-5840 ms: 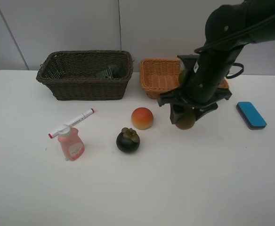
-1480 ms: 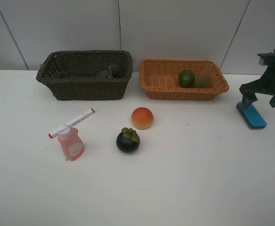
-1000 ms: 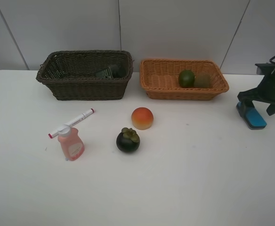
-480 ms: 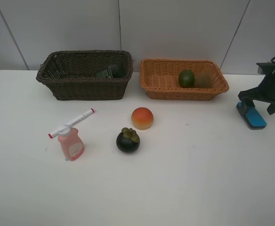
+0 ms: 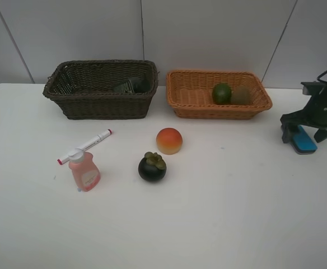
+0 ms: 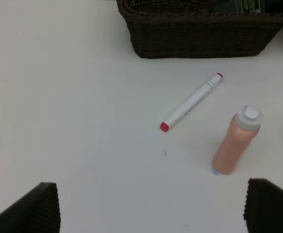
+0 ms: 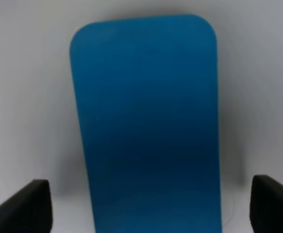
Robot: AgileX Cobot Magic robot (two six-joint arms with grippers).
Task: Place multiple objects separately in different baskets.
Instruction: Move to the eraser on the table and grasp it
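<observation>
Currently right jaws open, straddling flat, round-cornered blue block [image 7: 144, 111] on smooth white worktop [image 5: 219, 224]; left jaws open too. Woven tan basket [image 5: 208, 111] holds round green fruit [image 5: 221, 93], kiwi [image 5: 241, 96].

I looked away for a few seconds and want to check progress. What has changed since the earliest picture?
The right claw let the kiwi go in the tan basket, beside the green fruit, then swung right and now stands open over the blue block. Peach, mangosteen, pink bottle, marker and dark basket stayed put.
</observation>
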